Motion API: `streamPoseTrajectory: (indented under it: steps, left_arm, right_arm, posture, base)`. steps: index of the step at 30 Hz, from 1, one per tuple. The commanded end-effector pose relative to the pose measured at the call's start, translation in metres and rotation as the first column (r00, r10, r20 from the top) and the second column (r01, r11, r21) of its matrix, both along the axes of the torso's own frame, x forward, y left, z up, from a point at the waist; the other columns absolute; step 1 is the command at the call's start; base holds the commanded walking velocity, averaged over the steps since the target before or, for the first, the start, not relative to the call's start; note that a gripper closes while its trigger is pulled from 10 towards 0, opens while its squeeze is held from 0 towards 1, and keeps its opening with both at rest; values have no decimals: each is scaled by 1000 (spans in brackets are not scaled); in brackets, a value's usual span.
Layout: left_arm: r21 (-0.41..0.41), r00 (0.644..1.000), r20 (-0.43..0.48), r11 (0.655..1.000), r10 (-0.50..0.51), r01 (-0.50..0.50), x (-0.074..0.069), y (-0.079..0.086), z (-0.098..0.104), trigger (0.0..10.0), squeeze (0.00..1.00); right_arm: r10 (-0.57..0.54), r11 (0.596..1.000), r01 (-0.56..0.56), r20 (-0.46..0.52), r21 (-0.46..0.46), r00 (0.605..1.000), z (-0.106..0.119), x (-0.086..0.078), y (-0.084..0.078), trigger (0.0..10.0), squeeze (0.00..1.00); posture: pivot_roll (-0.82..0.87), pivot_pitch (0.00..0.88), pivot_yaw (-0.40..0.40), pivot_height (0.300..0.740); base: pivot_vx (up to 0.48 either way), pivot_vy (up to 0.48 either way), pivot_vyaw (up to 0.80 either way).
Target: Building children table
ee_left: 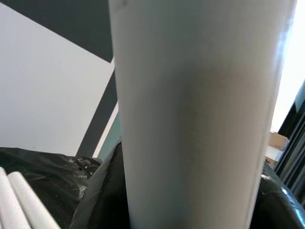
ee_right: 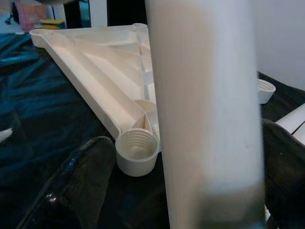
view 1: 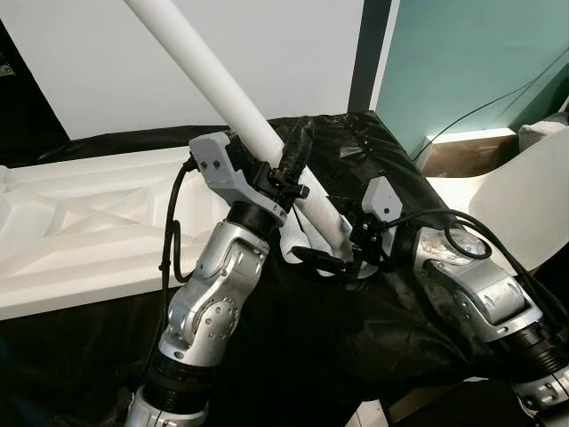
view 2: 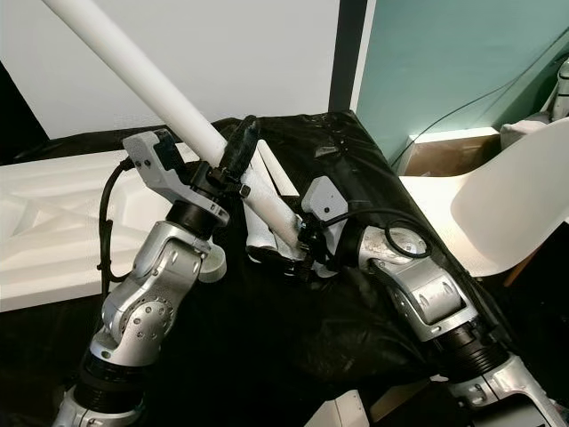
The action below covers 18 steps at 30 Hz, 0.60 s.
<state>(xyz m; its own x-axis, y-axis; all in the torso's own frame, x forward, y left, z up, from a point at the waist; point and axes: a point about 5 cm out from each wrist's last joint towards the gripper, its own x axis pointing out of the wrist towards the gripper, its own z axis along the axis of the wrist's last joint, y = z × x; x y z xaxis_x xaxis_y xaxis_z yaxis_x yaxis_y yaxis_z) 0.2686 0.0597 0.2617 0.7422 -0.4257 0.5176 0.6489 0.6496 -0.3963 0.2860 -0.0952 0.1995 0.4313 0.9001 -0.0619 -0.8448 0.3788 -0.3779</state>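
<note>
A long white table leg (view 1: pixel 204 67) slants from the upper left down to the middle of the scene. My left gripper (view 1: pixel 286 158) is shut around its middle, one black finger (view 1: pixel 298 142) lying over the tube. My right gripper (view 1: pixel 342 253) is open around the leg's lower end, close above the black sheet. The white tabletop (view 1: pixel 80 231) lies upside down on the left, ribs facing up. In the right wrist view the leg (ee_right: pixel 205 114) stands between my fingers (ee_right: pixel 81 186), beside a threaded corner socket (ee_right: pixel 137 150) of the tabletop.
A black plastic sheet (view 1: pixel 356 356) covers the work surface. Two more white legs (ee_left: pixel 16 200) lie on it behind the grippers. A white chair (view 2: pixel 516 196) and a brown box (view 1: pixel 467 156) stand at the right, below a teal wall.
</note>
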Motion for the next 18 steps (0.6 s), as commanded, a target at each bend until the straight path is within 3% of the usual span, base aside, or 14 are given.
streamPoseTrajectory:
  steps: [1, 10, 18]
  left_arm:
    - [106, 925, 238, 955, -295, 277, -18, -16, 9, 0, 0]
    - [162, 936, 204, 953, -286, 256, -20, -19, -4, 0, 0]
    - [259, 951, 180, 945, -250, 200, -16, -20, -17, 0, 0]
  right_arm:
    - [22, 999, -22, 16, -28, 1000, 0, 0, 9, 10000, 0]
    - [-23, 1000, 24, 79, -11, 997, 13, 2, 14, 10000, 0]
    - [-113, 992, 117, 105, -38, 988, 19, 1, 10, 10000, 0]
  posture:
    - [-37, 0, 13, 740]
    - [-21, 0, 9, 740]
    - [-13, 0, 13, 740]
  base:
    - [0, 0, 0]
    - [0, 0, 0]
    - [0, 0, 0]
